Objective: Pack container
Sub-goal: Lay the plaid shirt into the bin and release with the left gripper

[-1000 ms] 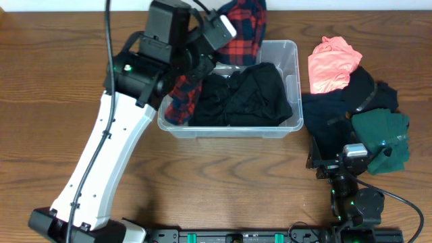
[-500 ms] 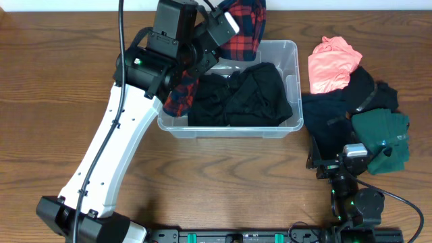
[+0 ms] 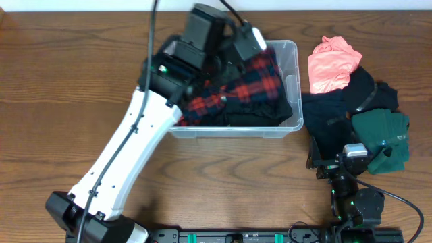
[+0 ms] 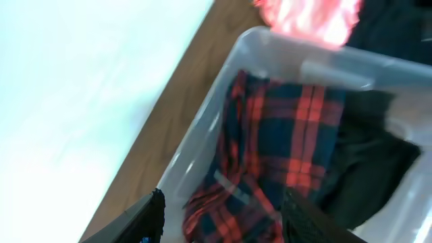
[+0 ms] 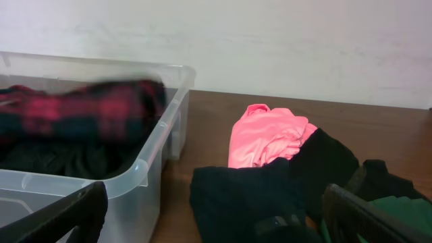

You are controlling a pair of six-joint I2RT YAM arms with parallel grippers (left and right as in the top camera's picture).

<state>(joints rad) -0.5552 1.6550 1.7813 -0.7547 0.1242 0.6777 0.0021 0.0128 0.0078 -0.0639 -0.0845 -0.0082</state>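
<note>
The container (image 3: 294, 81) is a clear plastic bin at the table's centre back, also in the left wrist view (image 4: 337, 64) and the right wrist view (image 5: 145, 182). A red and navy plaid shirt (image 3: 236, 84) lies inside it across black clothes (image 3: 270, 108). My left gripper (image 4: 223, 219) hangs open over the bin's back left, the plaid shirt (image 4: 283, 142) below its spread fingers; from overhead the wrist (image 3: 202, 40) hides the jaws. My right gripper (image 5: 216, 216) rests open near the front right, low over a black garment (image 5: 250, 192).
To the right of the bin, loose clothes lie in a heap: a pink garment (image 3: 331, 61), a black garment (image 3: 337, 115) and a dark green one (image 3: 385, 138). The white wall runs just behind the bin. Bare wood spreads to the left and front.
My left arm has swung right over the bin. The plaid shirt, earlier hanging over the back left rim, now lies inside on the black clothes. The left jaws have opened.
</note>
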